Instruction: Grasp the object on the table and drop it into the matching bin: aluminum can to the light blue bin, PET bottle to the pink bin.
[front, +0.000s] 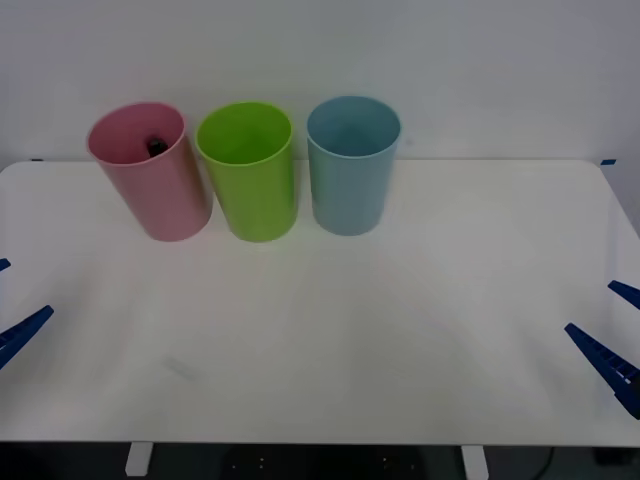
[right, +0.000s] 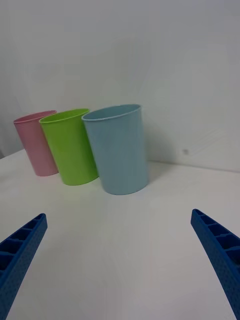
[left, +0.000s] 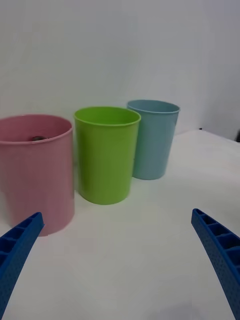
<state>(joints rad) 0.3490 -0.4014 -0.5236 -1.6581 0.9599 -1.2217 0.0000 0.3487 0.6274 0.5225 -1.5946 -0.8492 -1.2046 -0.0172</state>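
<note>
The pink bin (front: 155, 175) stands at the back left of the white table (front: 330, 340), and the light blue bin (front: 352, 165) stands two places to its right. Inside the pink bin, just below the rim, lies the PET bottle (front: 157, 147); its dark cap shows, and its top also peeks over the rim in the left wrist view (left: 37, 137). My left gripper (front: 10, 300) hangs open at the table's left edge, holding nothing. At the right edge my right gripper (front: 612, 325) is open too, facing the light blue bin (right: 119, 150) from a distance.
A green bin (front: 248, 170) of the same shape stands between the pink and light blue ones, all three close together in a row near the back edge. A white wall rises behind the table.
</note>
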